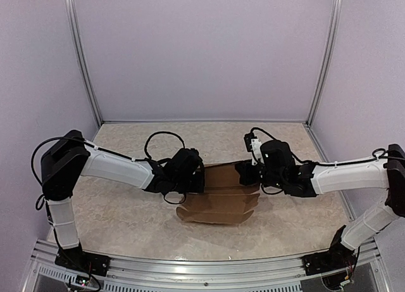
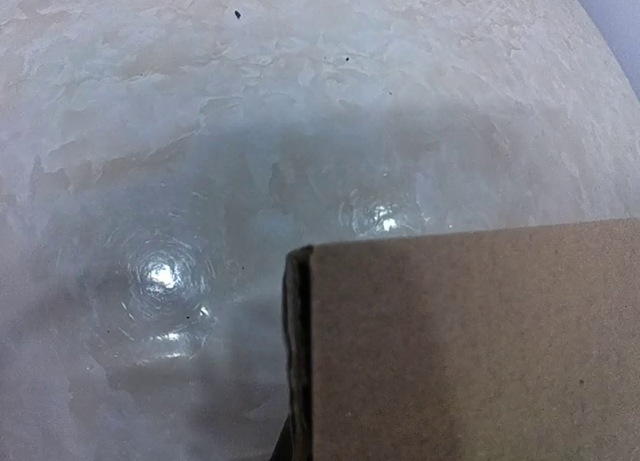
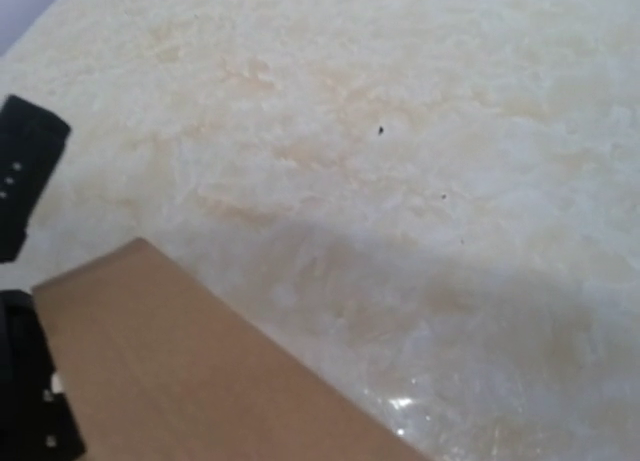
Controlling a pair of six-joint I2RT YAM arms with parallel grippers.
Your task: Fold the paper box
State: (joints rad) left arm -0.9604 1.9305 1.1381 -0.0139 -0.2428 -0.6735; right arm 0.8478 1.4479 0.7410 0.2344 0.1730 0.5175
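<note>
The box lies half-folded on the table, one flap spread forward. Both arms reach inward, with the left gripper and right gripper at its ends, jaws closed.

Marbled beige table, lilac walls

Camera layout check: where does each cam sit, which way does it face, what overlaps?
Top external: above and behind the bases, facing down and forward over the table; left arm and right arm both show, meeting at the paper box.
Left wrist: close above the table, facing down; box panel lower right; own fingers not clearly visible.
Right wrist: close above the table; box panel lower left; black robot parts at left edge.
Shared: all see box and table.
</note>
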